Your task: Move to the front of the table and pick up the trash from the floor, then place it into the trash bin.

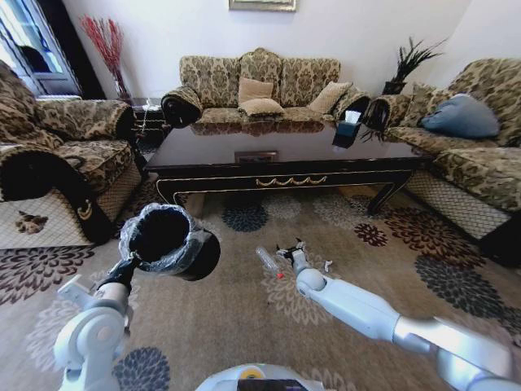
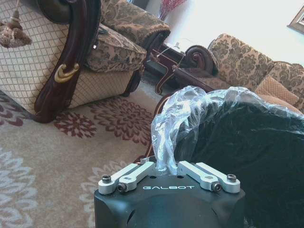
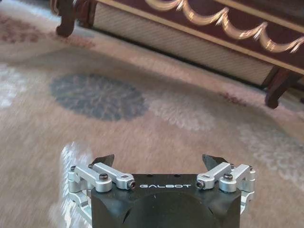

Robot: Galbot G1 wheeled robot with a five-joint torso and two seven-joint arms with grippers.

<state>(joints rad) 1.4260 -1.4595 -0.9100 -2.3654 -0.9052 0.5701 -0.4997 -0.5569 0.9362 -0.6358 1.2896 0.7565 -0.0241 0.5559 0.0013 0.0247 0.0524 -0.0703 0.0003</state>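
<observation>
My left gripper (image 1: 129, 265) (image 2: 166, 166) is shut on the liner-covered rim of the trash bin (image 1: 171, 240) (image 2: 237, 142), a black bucket held off the carpet at my left and tilted with its mouth toward me. A clear, whitish piece of trash (image 1: 267, 261) lies on the carpet in front of the table (image 1: 285, 147) (image 3: 213, 23). My right gripper (image 1: 289, 251) (image 3: 159, 159) hovers low just beside that piece, open, with nothing between its fingers. A tiny white scrap (image 1: 327, 265) lies to its right.
A patterned sofa (image 1: 260, 90) stands behind the table, with armchairs at the left (image 1: 57, 155) and right (image 1: 472, 155). A dark tissue box (image 1: 348, 130) sits on the tabletop. Open carpet (image 1: 244, 318) spreads between me and the table.
</observation>
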